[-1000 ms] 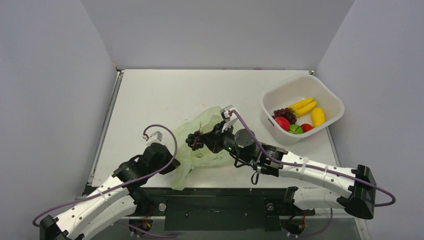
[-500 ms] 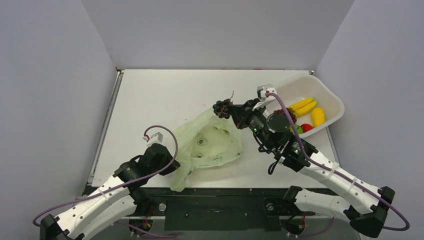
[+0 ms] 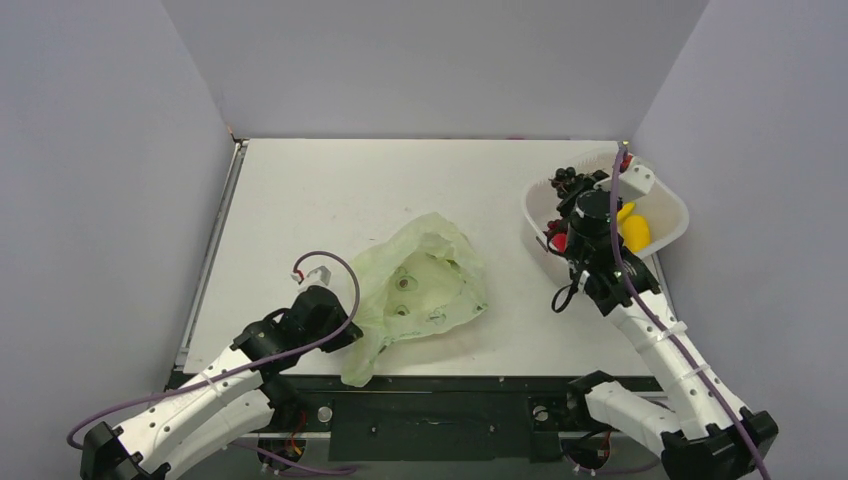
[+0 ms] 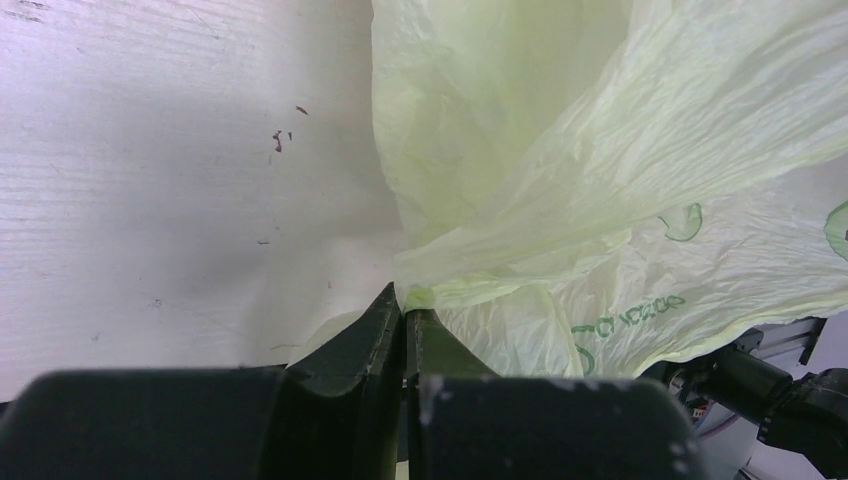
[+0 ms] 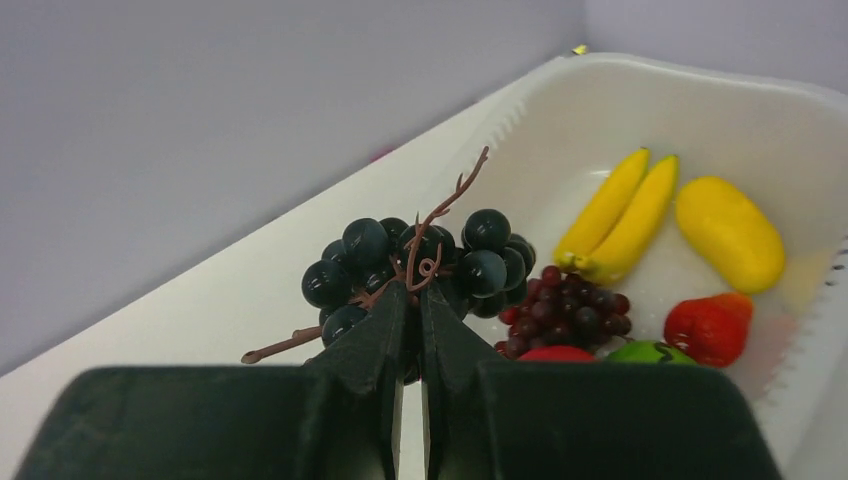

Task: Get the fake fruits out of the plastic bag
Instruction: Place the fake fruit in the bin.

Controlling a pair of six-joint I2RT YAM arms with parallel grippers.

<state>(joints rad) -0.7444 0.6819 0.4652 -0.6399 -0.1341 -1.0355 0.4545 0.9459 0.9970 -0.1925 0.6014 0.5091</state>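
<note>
Clamping the black grape bunch (image 5: 480, 262) in the right gripper (image 5: 410, 300), hanging it over the basket (image 5: 700, 100) rim at 2 o'clock, probably for dropping beside the small fruits (image 5: 708, 328) inside. Pinching the bag (image 4: 600, 150) edge tight with the left gripper (image 4: 403, 305) around 7 o'clock, anchoring it mid-table.

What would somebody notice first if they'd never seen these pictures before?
The bunch of shiny black plastic grapes, pinched in the right hand at the edge of the white plastic basket of colourful toy fruit. Then the crinkly pale green plastic bag mid-table, its edge clamped in the left hand.
</note>
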